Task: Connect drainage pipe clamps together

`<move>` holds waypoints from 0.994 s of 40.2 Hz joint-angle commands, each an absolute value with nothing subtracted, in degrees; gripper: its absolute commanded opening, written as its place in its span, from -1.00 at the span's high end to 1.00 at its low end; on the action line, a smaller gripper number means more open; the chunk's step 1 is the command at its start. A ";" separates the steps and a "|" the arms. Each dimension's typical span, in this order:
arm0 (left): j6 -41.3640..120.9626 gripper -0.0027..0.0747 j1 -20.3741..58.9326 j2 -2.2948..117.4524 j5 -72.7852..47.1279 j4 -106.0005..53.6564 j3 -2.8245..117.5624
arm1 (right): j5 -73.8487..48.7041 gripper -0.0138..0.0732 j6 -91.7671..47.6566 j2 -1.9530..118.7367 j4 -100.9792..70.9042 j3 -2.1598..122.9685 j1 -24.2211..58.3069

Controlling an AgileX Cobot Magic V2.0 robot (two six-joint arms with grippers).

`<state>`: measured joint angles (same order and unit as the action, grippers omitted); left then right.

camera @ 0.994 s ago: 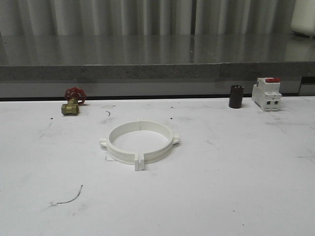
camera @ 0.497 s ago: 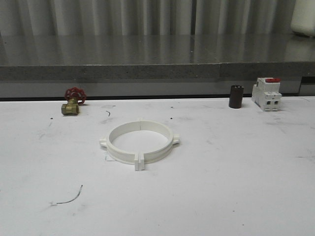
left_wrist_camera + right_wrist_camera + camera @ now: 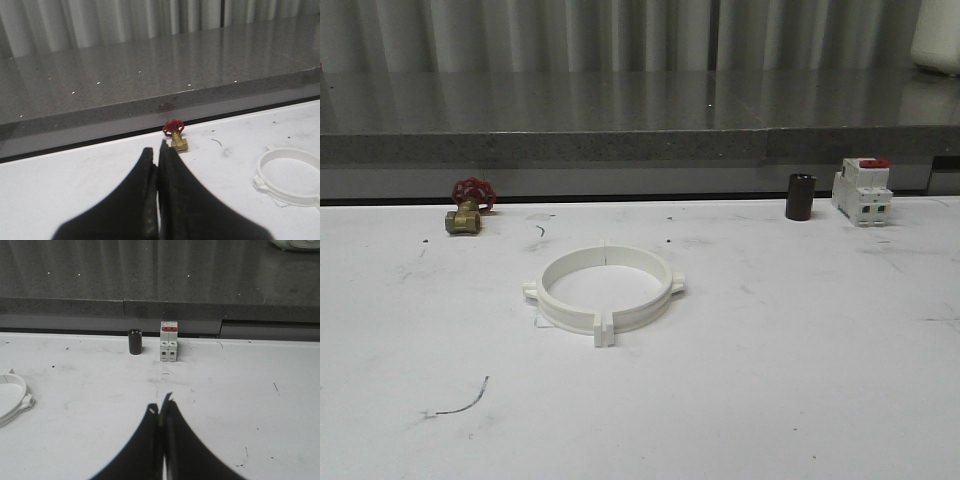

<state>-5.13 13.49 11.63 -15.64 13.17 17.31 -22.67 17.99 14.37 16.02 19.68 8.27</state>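
The two white drainage pipe clamps (image 3: 605,290) lie on the white table as one closed ring, end flanges pressed together at the front and back, small tabs at the sides. Part of the ring (image 3: 290,176) appears in the left wrist view, and an edge of it (image 3: 12,399) in the right wrist view. My left gripper (image 3: 156,150) is shut with nothing in it, well away from the ring. My right gripper (image 3: 161,407) is also shut and empty, far from the ring.
A brass valve with a red handwheel (image 3: 469,206) stands at the back left. A small dark cylinder (image 3: 799,196) and a white red-topped breaker block (image 3: 861,190) stand at the back right. A grey ledge (image 3: 640,145) borders the table's far edge.
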 commanded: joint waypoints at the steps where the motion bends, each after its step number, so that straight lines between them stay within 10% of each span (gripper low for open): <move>1: 10.42 0.98 13.43 11.96 -6.56 -2.03 17.60 | -17.82 0.94 17.37 14.81 17.29 21.22 8.04; 40: 7.40 0.98 -0.71 -1.56 -8.12 -4.33 -0.41 | -17.87 0.94 17.37 14.83 17.29 21.13 8.04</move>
